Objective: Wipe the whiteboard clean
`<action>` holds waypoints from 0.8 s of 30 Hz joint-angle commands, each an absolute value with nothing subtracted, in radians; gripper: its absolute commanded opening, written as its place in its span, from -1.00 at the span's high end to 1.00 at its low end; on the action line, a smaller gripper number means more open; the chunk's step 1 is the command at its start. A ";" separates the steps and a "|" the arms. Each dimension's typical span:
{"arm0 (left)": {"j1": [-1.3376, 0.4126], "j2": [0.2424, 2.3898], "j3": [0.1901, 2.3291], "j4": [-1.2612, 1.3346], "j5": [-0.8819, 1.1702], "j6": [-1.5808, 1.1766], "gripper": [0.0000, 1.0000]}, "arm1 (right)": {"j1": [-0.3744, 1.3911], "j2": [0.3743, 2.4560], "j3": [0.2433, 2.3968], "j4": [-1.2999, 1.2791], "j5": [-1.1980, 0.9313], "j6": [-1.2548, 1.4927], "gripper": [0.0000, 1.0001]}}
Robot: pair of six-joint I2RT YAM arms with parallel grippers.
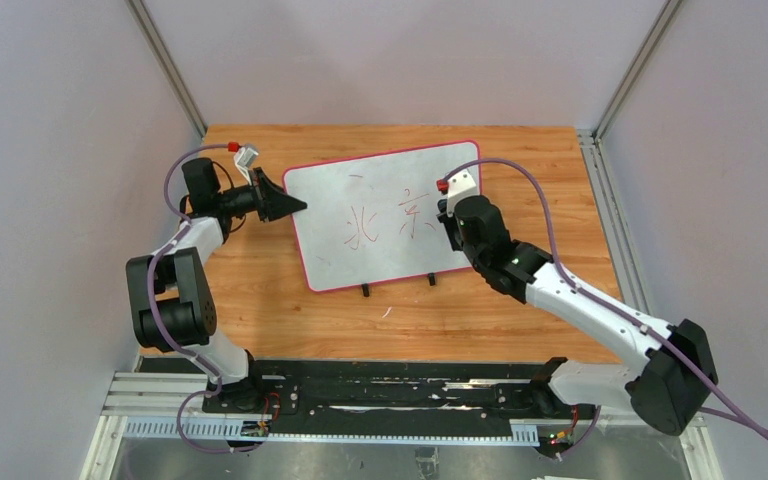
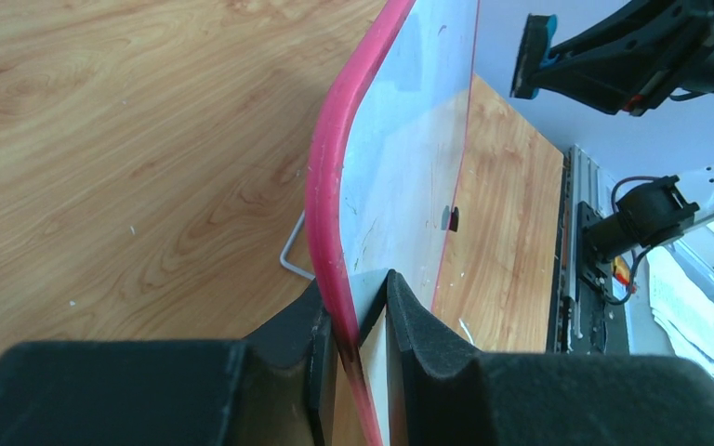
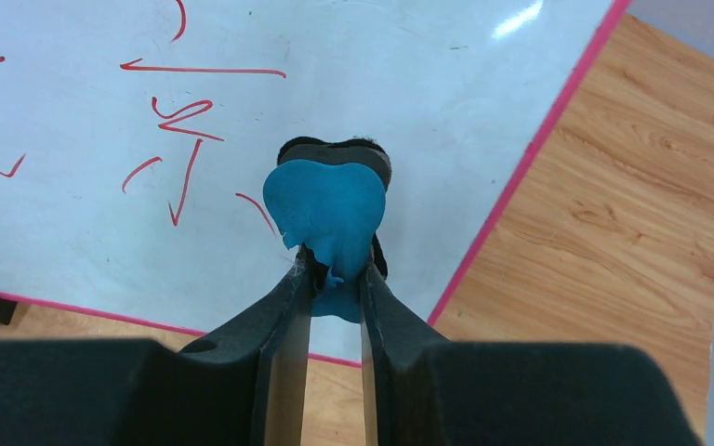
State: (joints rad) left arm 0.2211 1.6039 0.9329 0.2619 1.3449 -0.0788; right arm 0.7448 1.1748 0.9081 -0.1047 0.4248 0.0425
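The whiteboard [image 1: 390,245] stands tilted on the wooden table, grey-white with a pink-red rim, and red handwritten marks [image 1: 362,228] sit at its middle. Two black feet [image 1: 365,291] stick out of its near edge. My left gripper [image 1: 295,206] is shut on the board's left rim [image 2: 327,186], which shows pinched between the pads [image 2: 409,311]. My right gripper [image 3: 337,269] is shut on a blue eraser [image 3: 330,209] with a black felt face. It hangs over the board's right part [image 3: 428,102], just right of the red strokes [image 3: 186,125]. From the left wrist view the eraser [image 2: 532,56] seems slightly off the surface.
The wooden table [image 1: 260,300] ends at grey walls and aluminium posts [image 1: 165,65] on the left, right and far sides. A black rail with the arm bases [image 1: 380,395] runs along the near edge. A bent wire piece [image 2: 293,258] lies beside the board's left rim.
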 commanded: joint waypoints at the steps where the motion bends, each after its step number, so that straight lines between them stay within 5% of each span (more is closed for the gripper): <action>1: 0.227 1.574 0.901 0.293 1.215 0.035 1.00 | 0.718 1.243 0.959 0.014 0.361 0.006 0.99; 24: 0.221 1.531 0.874 0.293 1.187 0.038 1.00 | 0.682 1.456 1.197 -0.009 0.255 -0.001 0.99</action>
State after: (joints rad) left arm 0.2203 1.5417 0.8963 0.2588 1.3102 -0.0753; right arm 0.6949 1.4311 1.1564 -0.0235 0.2539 0.0170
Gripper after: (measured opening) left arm 0.233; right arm 0.220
